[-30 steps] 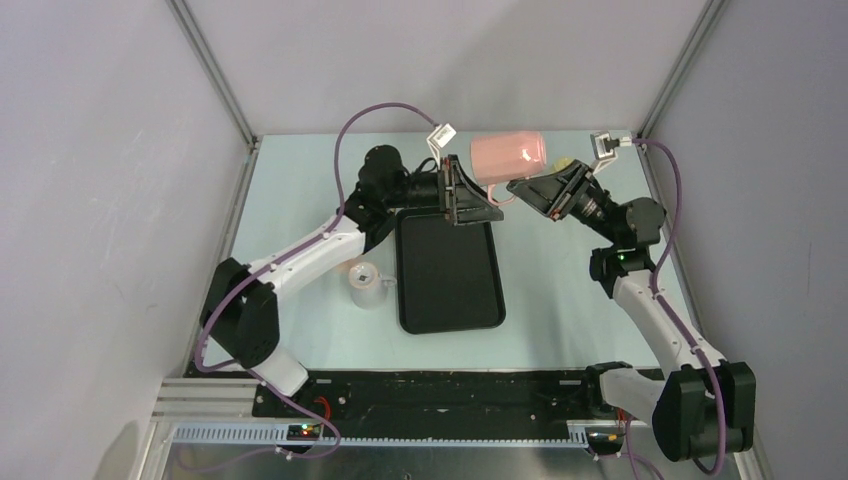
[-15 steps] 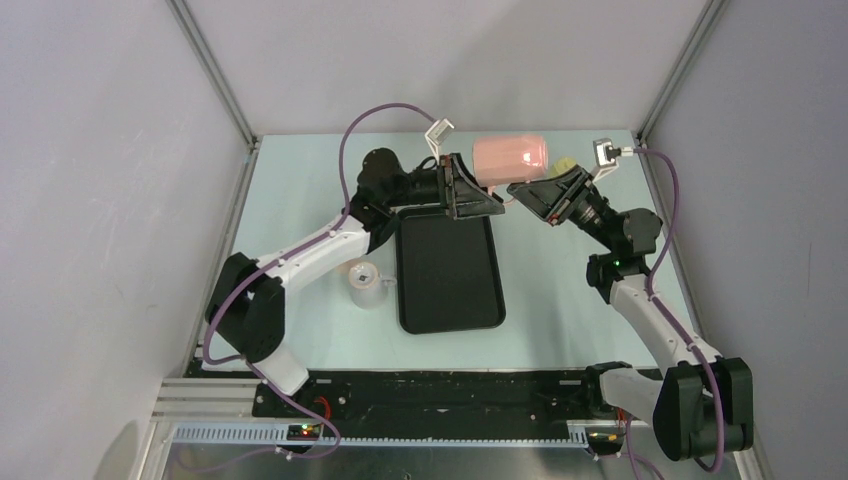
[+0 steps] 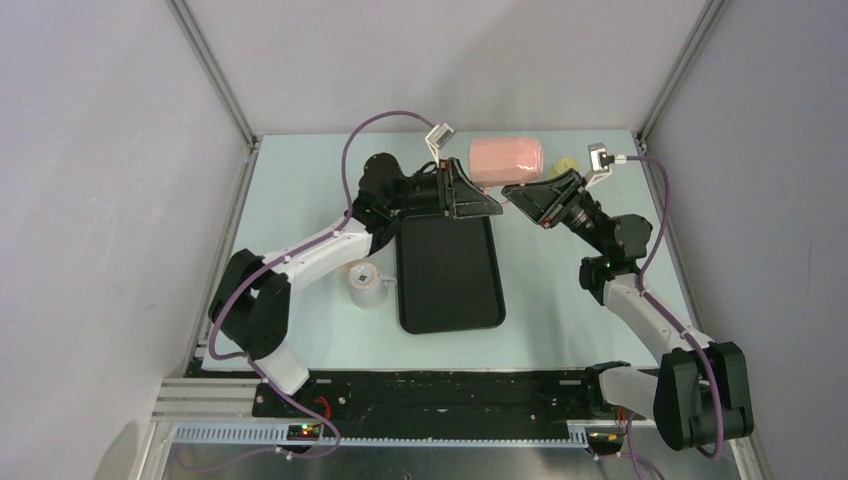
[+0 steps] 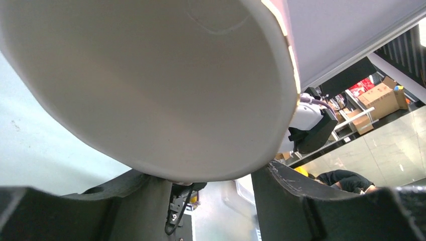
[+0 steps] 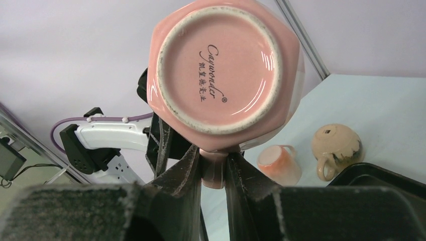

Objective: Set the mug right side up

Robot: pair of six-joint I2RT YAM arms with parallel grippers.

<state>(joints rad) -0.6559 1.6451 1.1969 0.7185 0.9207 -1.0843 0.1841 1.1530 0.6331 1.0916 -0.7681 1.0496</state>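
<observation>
The pink mug hangs on its side in the air over the far end of the table. Its base faces the right wrist camera. My right gripper is shut on the mug's handle, just under the base. From the left, my left gripper reaches the mug's other end. The mug's pale inside fills the left wrist view, and both fingers stand below it. The left finger touches the mug. Whether the other finger presses on it does not show.
A black tray lies mid-table below the held mug. A small orange cup stands left of the tray. A beige pot with a handle sits by the orange cup. Frame posts and walls enclose the back.
The left gripper has narrowed around the mug's end. The right arm has barely moved the mug. The tray and the orange cup have not moved.
</observation>
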